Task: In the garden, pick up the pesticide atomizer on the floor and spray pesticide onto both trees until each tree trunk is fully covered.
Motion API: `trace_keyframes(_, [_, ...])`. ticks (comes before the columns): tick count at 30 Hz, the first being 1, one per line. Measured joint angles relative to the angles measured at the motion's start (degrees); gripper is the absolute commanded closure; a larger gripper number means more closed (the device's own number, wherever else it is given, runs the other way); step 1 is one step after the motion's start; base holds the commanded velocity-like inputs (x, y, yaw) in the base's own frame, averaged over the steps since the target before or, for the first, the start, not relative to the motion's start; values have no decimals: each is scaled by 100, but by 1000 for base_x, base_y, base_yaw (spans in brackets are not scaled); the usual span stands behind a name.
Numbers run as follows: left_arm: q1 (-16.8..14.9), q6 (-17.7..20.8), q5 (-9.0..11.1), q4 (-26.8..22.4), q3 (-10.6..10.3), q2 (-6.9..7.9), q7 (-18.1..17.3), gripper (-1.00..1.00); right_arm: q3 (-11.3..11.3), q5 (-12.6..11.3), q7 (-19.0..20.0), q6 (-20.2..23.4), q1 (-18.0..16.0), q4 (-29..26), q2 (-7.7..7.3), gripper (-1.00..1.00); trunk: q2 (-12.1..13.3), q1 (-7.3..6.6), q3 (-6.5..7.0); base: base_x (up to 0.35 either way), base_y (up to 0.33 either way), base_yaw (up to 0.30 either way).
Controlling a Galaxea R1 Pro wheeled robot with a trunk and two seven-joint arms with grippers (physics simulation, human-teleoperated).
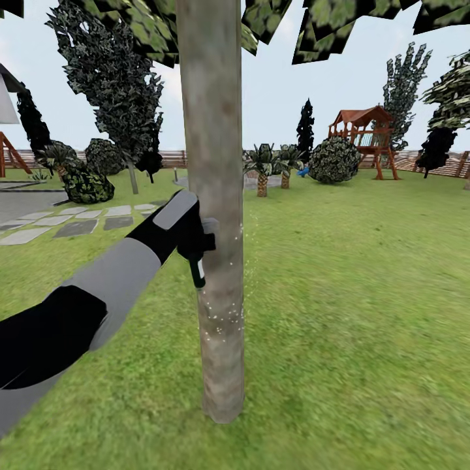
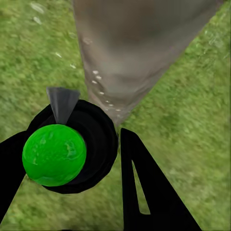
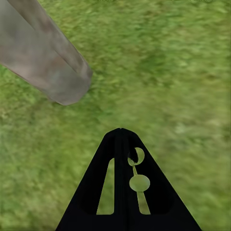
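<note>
A thick grey-brown tree trunk [image 1: 214, 196] rises straight ahead of me from the garden's grass, with blocky green leaves overhead. My left gripper [image 1: 198, 236] is shut on the pesticide atomizer [image 1: 197, 269], a small black sprayer held right against the near left side of the trunk. White pesticide specks [image 1: 220, 318] dot the bark below and beside it. In the left wrist view the atomizer [image 2: 72, 144] shows a round green part and a grey nozzle [image 2: 62, 103] aimed at the trunk [image 2: 134, 53], where white dots [image 2: 101, 89] sit. My right gripper [image 3: 121, 137] is shut and holds nothing, well above the grass and back from the trunk.
Grey stepping stones [image 1: 78, 222] and a paved patch lie at the left. Short palms [image 1: 262, 168], round bushes [image 1: 335, 160] and a wooden playset [image 1: 365, 138] stand far behind, before a brown slatted fence [image 1: 418, 160]. Open lawn spreads to the right of the trunk.
</note>
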Motion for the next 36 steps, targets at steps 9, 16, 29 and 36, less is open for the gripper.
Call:
trace_keyframes(9, [-795, -8, 830, 266, -3, -57, 325, 100, 17, 0, 0, 0, 0, 9, 9, 100, -1, 0, 0, 0, 0, 0])
trace_keyframes(16, [-655, -6, 1341, 95, -49, -113, 447, 100, -3, -68, -114, -1, 0, 51, 10, 100, 1, 0, -1, 0, 0, 0])
trace_keyframes(29, [1751, -9, 1285, -904, -263, -45, 474, 100, -43, -63, -200, -260, 0, 70, 61, 100, 2, 0, -2, 0, 0, 0])
trace_keyframes(36, [2485, -8, 1270, -915, -269, -32, 436, 100, -45, -22, -202, -263, 0, 62, 61, 100, 1, 0, -1, 0, 0, 0])
